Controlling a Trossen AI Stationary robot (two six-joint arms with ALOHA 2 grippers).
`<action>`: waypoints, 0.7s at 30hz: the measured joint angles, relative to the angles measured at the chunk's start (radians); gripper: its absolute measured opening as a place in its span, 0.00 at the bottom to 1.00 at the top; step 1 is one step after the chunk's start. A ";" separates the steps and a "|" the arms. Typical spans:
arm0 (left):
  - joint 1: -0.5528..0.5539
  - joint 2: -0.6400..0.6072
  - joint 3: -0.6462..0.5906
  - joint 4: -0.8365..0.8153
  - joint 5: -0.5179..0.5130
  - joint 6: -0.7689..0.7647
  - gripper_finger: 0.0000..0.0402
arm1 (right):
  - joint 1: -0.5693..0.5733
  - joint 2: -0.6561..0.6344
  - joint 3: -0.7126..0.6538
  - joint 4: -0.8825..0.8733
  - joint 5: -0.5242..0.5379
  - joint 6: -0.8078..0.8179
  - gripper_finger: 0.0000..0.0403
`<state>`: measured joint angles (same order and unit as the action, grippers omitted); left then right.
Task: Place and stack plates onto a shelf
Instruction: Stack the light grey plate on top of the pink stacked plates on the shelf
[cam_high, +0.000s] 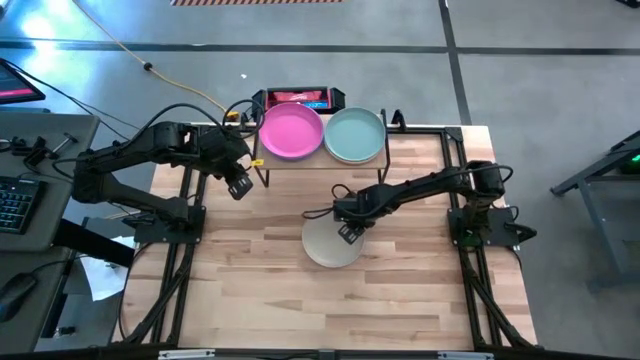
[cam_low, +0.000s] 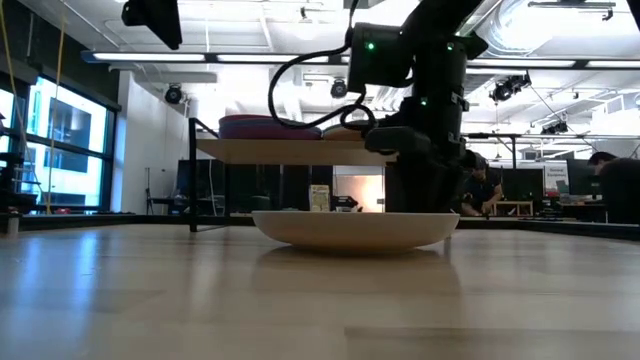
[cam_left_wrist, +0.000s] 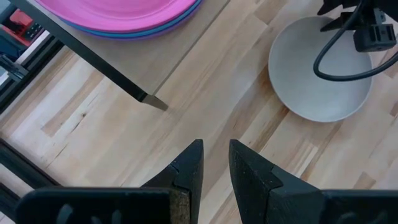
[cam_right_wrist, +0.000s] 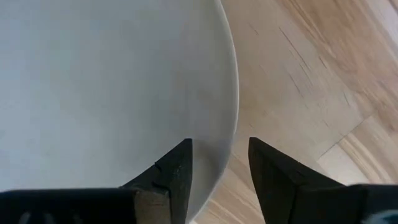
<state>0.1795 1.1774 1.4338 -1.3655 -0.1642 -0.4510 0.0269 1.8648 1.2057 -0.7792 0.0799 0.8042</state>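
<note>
Wooden surface (cam_high: 400, 290) is carrying the shelf (cam_high: 300, 163) with stacked plates (cam_high: 291, 131); right claw (cam_right_wrist: 219, 163) is hanging spread astride a cream plate's (cam_high: 330, 243) rim, left claw (cam_left_wrist: 214, 168) is hovering slightly parted beside the shelf.

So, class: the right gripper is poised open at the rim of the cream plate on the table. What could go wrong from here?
1. The right gripper straddles only the cream plate's rim, so a shallow pinch might slip.
2. The shelf already holds a pink stack and a teal stack; an off-centre landing could slide.
3. The left gripper hangs beside the shelf, possibly obstructing.
</note>
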 joint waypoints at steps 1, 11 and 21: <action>0.000 0.000 0.000 0.000 0.000 0.000 0.17 | 0.000 0.000 0.000 -0.001 0.000 0.000 0.31; 0.000 0.000 0.000 0.000 -0.006 0.000 0.17 | -0.001 0.000 0.002 0.015 0.005 -0.047 0.02; 0.000 0.000 0.000 0.000 -0.006 -0.001 0.17 | 0.008 -0.101 0.044 -0.072 0.028 -0.099 0.00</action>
<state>0.1799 1.1774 1.4342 -1.3651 -0.1707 -0.4519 0.0345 1.7641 1.2501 -0.8512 0.1081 0.7049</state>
